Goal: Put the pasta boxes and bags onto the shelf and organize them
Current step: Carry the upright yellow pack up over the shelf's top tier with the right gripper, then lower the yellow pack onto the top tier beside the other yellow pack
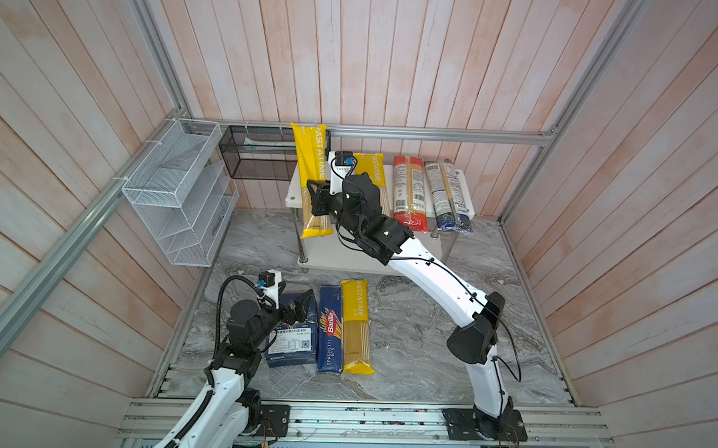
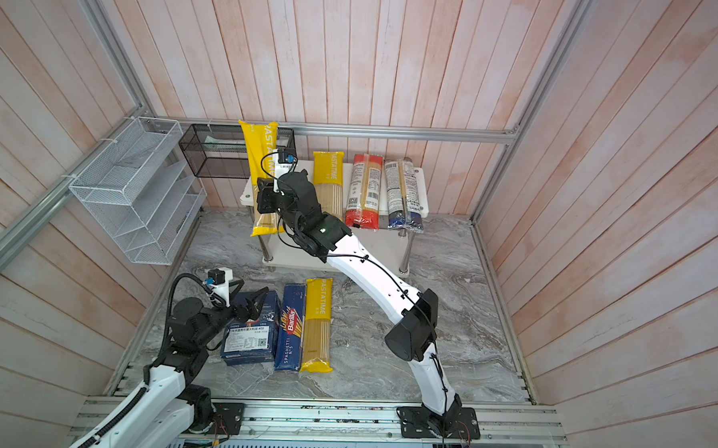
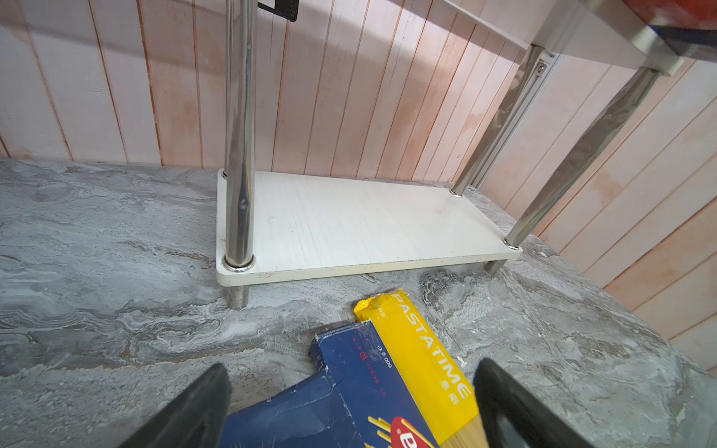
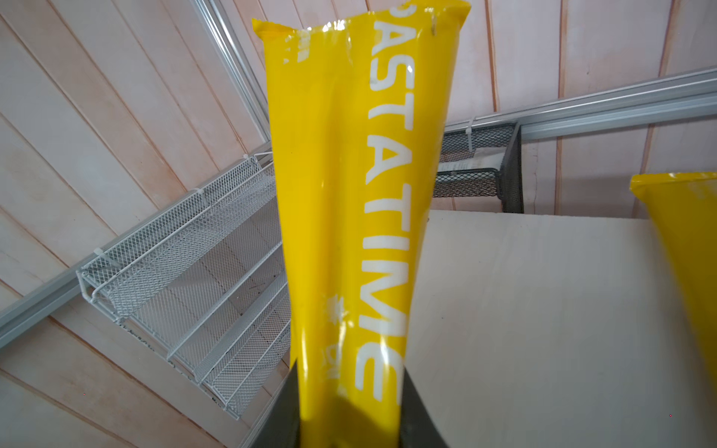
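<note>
While the yellow PASTATIME bag (image 1: 309,169) (image 4: 349,213) is clenched around its middle in the jaws of the right arm (image 1: 430,274), it hangs over the left end of the top board of the shelf (image 1: 294,197). Its printed end points up and its clear end overhangs the front edge. Whether it touches the board cannot be told. That arm rises from the front right, elbow raised, forearm slanting across the middle, wrist bent leftward.

On the same board a second yellow bag (image 1: 376,171), a red-ended bag (image 1: 408,189) and a blue-ended bag (image 1: 448,195) lie side by side. On the surface (image 1: 407,318) in front lie the wide box (image 1: 294,343), the narrow box (image 1: 329,332) and a third yellow bag (image 1: 355,324) in a row. The left arm (image 1: 240,324) is folded low, its jaws released, wide apart above the wide box's far end.
</note>
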`<action>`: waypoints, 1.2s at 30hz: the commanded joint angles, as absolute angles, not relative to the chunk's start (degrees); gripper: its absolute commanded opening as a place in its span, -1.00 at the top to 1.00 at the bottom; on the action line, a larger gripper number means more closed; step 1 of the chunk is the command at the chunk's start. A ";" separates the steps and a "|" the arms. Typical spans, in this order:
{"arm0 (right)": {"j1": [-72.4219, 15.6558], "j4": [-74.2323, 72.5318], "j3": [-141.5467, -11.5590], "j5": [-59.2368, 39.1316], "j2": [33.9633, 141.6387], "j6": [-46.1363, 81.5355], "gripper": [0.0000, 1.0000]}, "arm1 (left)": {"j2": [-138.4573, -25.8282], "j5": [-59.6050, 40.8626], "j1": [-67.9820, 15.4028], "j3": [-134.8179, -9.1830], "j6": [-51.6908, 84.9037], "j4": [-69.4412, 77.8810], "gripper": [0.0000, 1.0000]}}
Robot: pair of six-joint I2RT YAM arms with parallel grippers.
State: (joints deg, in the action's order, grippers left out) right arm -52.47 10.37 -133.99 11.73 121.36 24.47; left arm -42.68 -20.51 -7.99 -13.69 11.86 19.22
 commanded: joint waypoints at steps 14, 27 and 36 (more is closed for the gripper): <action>-47.72 7.59 -137.81 13.03 120.97 32.31 0.66 | -43.08 -20.19 -7.74 -13.45 12.04 19.27 -1.00; -47.16 7.07 -138.34 15.46 121.67 33.26 0.52 | -42.54 -20.03 -7.73 -13.30 12.14 19.25 -1.00; -46.89 6.99 -138.59 15.89 122.17 33.66 0.40 | -42.59 -19.95 -7.73 -13.28 12.14 19.25 -1.00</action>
